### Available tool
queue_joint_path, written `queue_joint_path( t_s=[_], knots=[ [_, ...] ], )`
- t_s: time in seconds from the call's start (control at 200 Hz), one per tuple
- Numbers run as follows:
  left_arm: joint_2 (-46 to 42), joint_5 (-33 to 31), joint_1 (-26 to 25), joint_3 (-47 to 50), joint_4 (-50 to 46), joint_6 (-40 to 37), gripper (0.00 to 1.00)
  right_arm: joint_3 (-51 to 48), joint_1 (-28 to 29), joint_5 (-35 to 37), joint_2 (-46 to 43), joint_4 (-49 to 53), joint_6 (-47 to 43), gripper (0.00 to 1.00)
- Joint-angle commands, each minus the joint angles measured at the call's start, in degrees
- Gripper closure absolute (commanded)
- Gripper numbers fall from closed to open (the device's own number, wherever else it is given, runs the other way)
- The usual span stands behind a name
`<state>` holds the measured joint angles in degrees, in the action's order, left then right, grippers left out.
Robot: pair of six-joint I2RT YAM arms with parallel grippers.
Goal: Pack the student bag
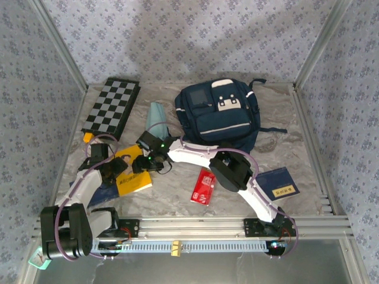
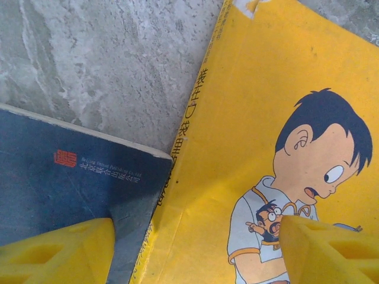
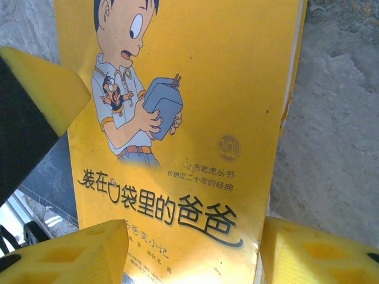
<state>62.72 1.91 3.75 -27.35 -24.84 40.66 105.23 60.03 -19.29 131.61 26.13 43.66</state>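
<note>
Three books [image 1: 133, 171] — one student bag [image 1: 219, 112].

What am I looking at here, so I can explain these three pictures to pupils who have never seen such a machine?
Two robot arms are bolted to a table's near edge. The wide picture looks down from above; the other two come from a camera on each wrist. On the marbled grey table lie a navy-blue fabric backpack, a black-and-white chessboard, a yellow cartoon-covered paperback, a dark blue book at its edge, a red packet and a blue booklet. The left hand and right hand both hang open over the yellow paperback. Neither holds anything.
</note>
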Motion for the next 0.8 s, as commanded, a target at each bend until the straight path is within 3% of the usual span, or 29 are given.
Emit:
queue_joint_path(
  t_s=[0.0,0.425,0.795],
  knots=[
    [1.22,5.13,-0.09,1.15,1.44,1.17,0.27,1.91,0.1,-3.46,-3.59,0.69,0.26,0.42],
    [1.35,5.19,-0.19,1.12,1.45,1.08,0.27,-1.37,-0.44,-5.1,-5.32,-2.71,2.46,0.55],
    [0.6,6.71,-0.14,0.86,1.14,0.68,0.27,-3.52,-0.98,-5.08,-4.25,-5.59,4.09,0.79]
  ],
)
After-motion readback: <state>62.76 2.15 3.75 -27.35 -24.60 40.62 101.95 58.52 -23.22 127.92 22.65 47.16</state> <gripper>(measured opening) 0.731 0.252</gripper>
